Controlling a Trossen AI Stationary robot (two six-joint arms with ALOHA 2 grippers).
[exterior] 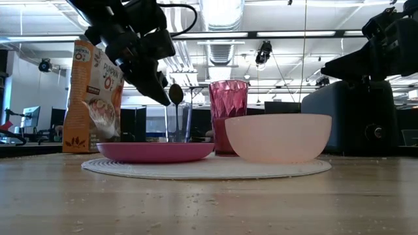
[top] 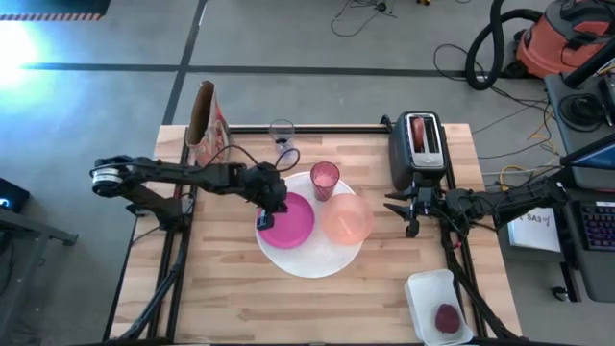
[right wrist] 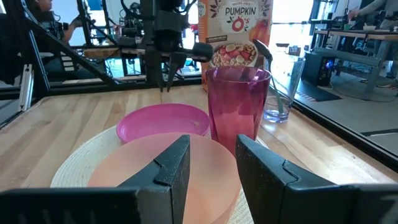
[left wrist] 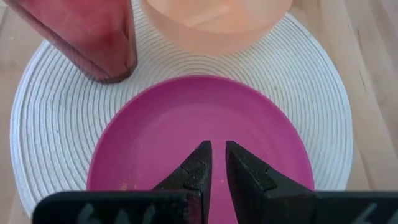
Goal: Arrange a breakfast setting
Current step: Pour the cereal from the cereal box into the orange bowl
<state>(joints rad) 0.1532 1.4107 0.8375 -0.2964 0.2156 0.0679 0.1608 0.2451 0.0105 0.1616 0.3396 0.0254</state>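
Observation:
A magenta plate (top: 293,229), a translucent pink bowl (top: 346,219) and a pink tumbler (top: 325,180) rest on a big white round disc (top: 309,261) at the table's middle. My left gripper (left wrist: 218,155) hangs above the plate's left part (exterior: 163,98), pointing down. Its fingers are almost together and hold nothing. My right gripper (top: 394,205) is open and empty. It is level, right of the bowl (right wrist: 213,155), and points at it. A spoon (exterior: 176,93) stands in a clear glass (top: 282,135) behind the disc. Toasted bread (top: 420,133) sits in the toaster. A dark-red fruit (top: 447,318) lies in a white tray.
A cereal box (top: 206,125) stands at the far left. A dark toaster (top: 420,152) stands at the far right, just behind my right gripper. The white tray (top: 437,306) is at the near right corner. Bare wood lies along the table's near side.

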